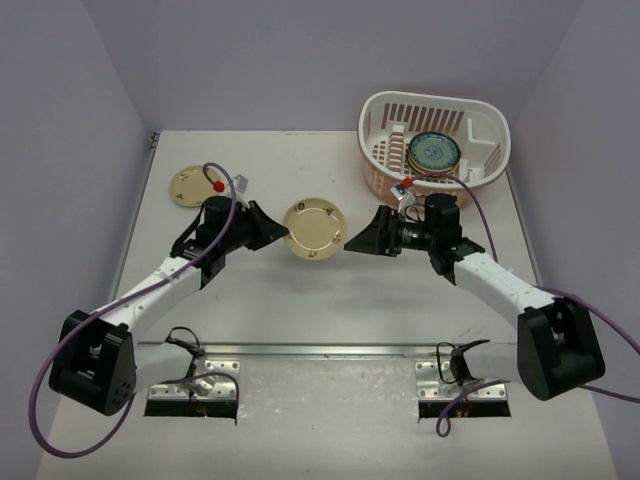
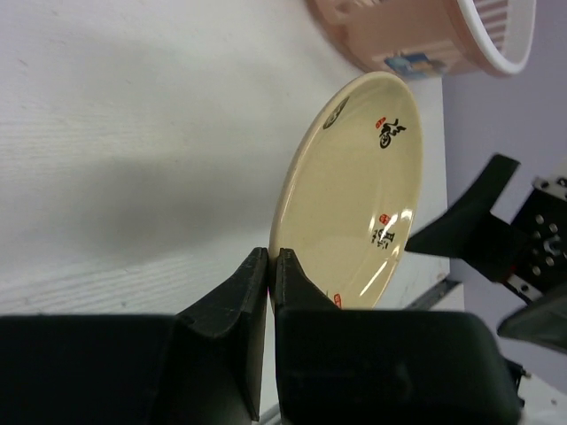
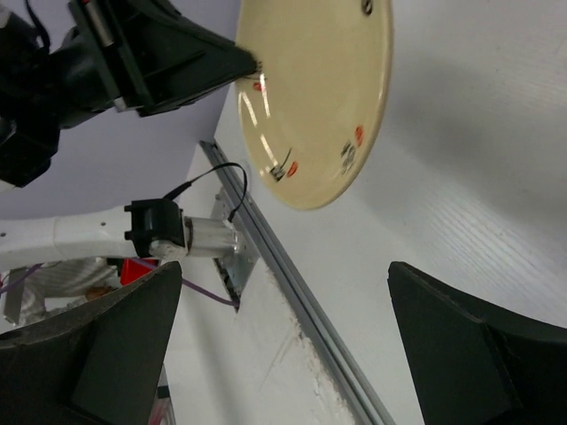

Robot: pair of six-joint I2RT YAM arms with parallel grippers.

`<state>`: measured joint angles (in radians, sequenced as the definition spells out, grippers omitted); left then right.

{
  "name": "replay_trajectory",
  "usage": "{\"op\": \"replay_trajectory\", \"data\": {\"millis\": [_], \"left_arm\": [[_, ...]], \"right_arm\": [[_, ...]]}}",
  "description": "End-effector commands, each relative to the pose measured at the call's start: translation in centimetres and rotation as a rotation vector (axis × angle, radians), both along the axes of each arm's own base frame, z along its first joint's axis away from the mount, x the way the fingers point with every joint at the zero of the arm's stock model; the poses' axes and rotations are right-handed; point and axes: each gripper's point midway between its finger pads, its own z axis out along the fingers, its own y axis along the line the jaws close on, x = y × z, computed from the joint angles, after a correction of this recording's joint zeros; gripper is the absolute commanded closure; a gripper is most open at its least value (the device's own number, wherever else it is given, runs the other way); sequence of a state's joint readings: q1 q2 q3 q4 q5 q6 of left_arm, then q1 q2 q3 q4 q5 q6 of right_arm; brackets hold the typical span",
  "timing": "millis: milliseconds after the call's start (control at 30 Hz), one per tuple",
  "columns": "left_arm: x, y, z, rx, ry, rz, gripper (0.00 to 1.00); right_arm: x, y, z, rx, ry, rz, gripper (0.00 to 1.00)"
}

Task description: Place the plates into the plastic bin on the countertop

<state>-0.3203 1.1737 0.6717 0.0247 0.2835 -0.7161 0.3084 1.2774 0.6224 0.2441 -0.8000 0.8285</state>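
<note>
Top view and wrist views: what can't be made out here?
- Bin, top view: anything under the blue plate is hidden by it.
- Far cream plate, top view: its pattern is too small to read.
- Held cream plate, left wrist view: the left hand covers its lower rim.
- Right hand, right wrist view: its fingers are cut off by the bottom edge.

- Left arm: white tubular links with a boxy black shoulder housing at 7 o'clock in the top view.
- Right arm: built the same, with its black housing at 5 o'clock.
- Left hand and right hand: matte black with wedge-shaped fingers.
- Purple cable loops along each arm.
- Red plug at each wrist.
</note>
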Motion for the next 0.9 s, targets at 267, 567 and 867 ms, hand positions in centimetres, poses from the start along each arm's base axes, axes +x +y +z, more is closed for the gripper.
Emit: {"op": "replay_trajectory", "data": {"millis": [267,567,867], "left_arm": [[-3.9,-4.2,2.2,-0.057,-0.083,-0.184,1.0],[-5.1,-4.6,2.2,-0.051,-0.098,-0.224,1.0],[-5.6,-5.0,2.2,-0.058,-0.099,-0.254,1.0]], "right_arm": [[0.8,-0.1,-0.4,-0.079,-0.073,-0.013,0.01],[0.9,-1.1,-1.1,-0.16,-0.103,-0.029,0.01],[0.7,0.1,0.2,-0.07,-0.123,0.028,0.51]]}}
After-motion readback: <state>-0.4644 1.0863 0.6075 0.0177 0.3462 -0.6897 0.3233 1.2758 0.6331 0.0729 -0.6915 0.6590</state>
